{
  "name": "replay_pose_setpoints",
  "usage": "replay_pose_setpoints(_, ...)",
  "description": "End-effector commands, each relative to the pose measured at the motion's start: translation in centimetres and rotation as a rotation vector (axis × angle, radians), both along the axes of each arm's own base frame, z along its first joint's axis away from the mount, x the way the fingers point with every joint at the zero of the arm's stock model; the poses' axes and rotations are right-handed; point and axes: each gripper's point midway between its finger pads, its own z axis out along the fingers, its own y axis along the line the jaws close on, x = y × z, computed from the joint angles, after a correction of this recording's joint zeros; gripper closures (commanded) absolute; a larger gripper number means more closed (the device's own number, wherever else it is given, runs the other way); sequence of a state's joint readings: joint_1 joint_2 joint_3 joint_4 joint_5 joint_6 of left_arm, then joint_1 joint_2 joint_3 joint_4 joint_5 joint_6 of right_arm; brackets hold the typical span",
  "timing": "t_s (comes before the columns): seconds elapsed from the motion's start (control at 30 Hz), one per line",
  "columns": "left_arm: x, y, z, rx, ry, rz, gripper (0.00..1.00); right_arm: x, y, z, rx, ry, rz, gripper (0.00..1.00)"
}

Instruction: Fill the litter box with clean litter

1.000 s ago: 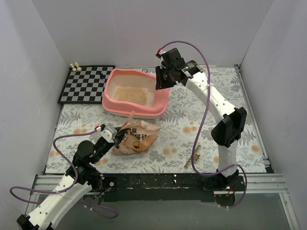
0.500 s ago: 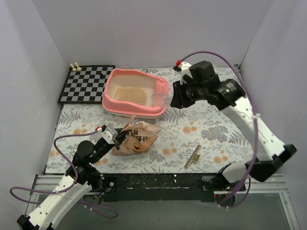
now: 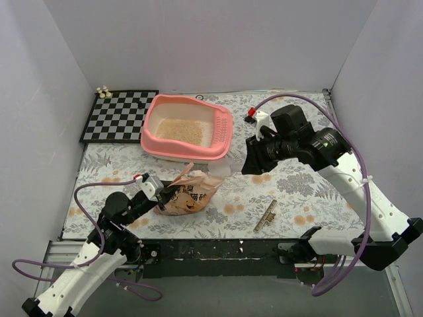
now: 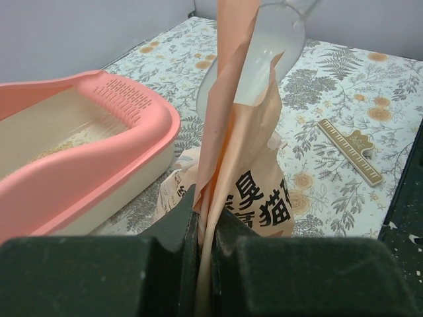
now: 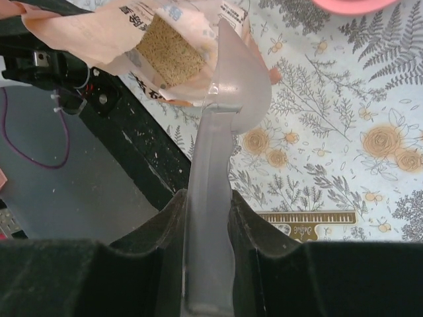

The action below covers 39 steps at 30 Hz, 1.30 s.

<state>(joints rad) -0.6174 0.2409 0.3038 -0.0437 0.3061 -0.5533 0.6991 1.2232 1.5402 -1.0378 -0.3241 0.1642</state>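
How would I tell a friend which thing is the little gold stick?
Find the pink litter box at the back of the flowered table. Nearer the front edge, right of the crinkled orange bag, lies the gold stick. It alone is flat, ruler-marked and untouched.

Floral table [image 3: 310, 135] carries litter box [image 3: 188, 154], bag [image 3: 190, 195], checkerboard [image 3: 119, 115] and gold strip [image 3: 266, 215]

walls [image 3: 198, 46]: plain pale panels at 9, 12, 3 o'clock | tablecloth [image 3: 297, 191]: grey leaves, orange blooms | checkerboard [image 3: 119, 115]: flat at 10 o'clock | aluminium rail [image 3: 225, 246]: 6 o'clock edge | light: even, soft shadows
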Motion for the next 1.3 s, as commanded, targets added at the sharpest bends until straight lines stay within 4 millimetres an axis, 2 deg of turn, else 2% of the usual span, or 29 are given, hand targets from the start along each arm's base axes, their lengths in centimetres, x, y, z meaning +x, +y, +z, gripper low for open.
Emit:
replay_pose_setpoints(0.0, -2.1, 0.1, 5.6, -0.123, -0.109, -0.060, 1.00, -1.0, 0.4, 0.7, 0.038, -0.020, 0.053, 0.99)
replay_pose_setpoints(0.07, -2.4, 0.3, 5.9, -0.143, -0.117, -0.062, 1.00, -1.0, 0.4, 0.4, 0.027, -0.019, 0.058, 0.99)
replay_pose_setpoints(0.2, -2.4, 0.2, 4.3, -0.121, -0.066, -0.066, 1.00, -1.7, 0.5, -0.2, 0.017, 0.002, 0.083, 0.99)
replay_pose_setpoints(0.63, -0.7, -0.2, 3.2, -0.075, -0.018, -0.027, 1.00, -4.2, 1.9, -1.5, -0.005, 0.042, 0.181, 0.99)
replay_pose_setpoints(0.8, -0.6, -0.7, 3.4, -0.058, -0.023, -0.046, 1.00, -4.4, 3.7, -3.6, -0.019, 0.094, 0.234, 0.99)
replay_pose_setpoints(0.93, -0.4, -1.4, 3.5, -0.034, -0.048, -0.080, 1.00, -4.3, 5.4, -6.5, -0.032, 0.179, 0.297, 0.99)
replay_pose_setpoints(1.0, -0.6, -1.8, 3.6, -0.018, -0.057, -0.111, 1.00, -4.4, 6.4, -7.3, -0.022, 0.213, 0.341, 0.99)
replay_pose_setpoints(1.27, -2.6, -3.3, 3.5, -0.002, -0.086, -0.262, 1.00, -3.9, 9.0, -10.2, 0.001, 0.355, 0.429, 0.99)
